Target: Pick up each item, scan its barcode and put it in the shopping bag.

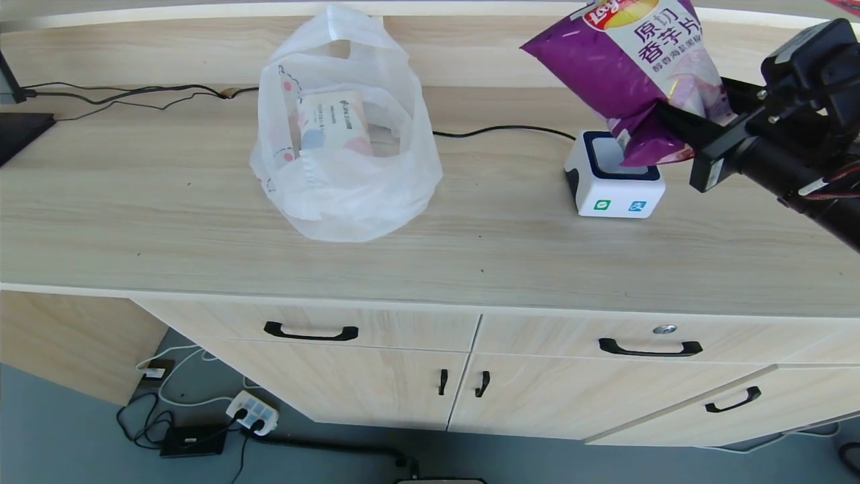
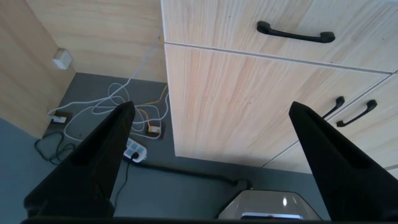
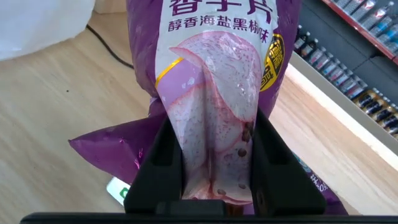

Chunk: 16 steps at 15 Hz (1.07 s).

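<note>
Light wood counter (image 1: pixel 470 255), drawers below. Right gripper (image 3: pixel 214 155) is clamped on the lower end of a purple chip bag (image 1: pixel 631 60), which is held tilted just above the white scanner (image 1: pixel 615 188). Left gripper (image 2: pixel 211 115) is spread wide and empty, down by the drawers. Shopping bag (image 1: pixel 342 134) stands well to the left. Barcode not visible. Probably best to turn the printed back toward the scanner window and hold it steady without crushing the bag.

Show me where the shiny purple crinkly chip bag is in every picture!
Head view: the purple chip bag is at the top right, held over the white scanner box.
Right wrist view: the purple chip bag is in the middle, pinched by the right gripper.
Left wrist view: faces the drawer fronts below the counter.
Shared landmark: the black cable on the counter.
</note>
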Motion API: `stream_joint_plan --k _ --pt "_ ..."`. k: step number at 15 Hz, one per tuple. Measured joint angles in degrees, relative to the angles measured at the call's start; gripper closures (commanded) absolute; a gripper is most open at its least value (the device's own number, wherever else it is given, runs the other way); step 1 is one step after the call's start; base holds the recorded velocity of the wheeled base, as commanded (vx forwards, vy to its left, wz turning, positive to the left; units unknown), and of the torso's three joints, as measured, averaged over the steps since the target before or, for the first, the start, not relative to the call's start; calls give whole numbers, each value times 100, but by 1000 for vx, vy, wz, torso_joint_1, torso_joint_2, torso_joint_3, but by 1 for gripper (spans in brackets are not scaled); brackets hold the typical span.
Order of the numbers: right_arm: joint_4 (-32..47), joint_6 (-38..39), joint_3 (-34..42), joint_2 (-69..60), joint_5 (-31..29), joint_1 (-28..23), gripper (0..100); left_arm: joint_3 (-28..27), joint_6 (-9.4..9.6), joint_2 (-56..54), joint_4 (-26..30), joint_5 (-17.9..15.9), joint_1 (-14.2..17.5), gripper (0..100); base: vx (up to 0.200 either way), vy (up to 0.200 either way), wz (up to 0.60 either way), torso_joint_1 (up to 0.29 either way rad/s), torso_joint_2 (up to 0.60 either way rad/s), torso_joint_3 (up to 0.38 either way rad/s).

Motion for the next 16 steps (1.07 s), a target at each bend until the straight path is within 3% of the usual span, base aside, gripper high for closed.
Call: stream_joint_plan --k 9,16 --pt "-738 -188 -190 578 449 -529 100 0 0 0 0 -2 -2 0 0 0 0 0 0 0" --pt "-792 -179 -73 694 477 -623 100 0 -4 0 1 0 -4 0 0 0 0 0 0 0"
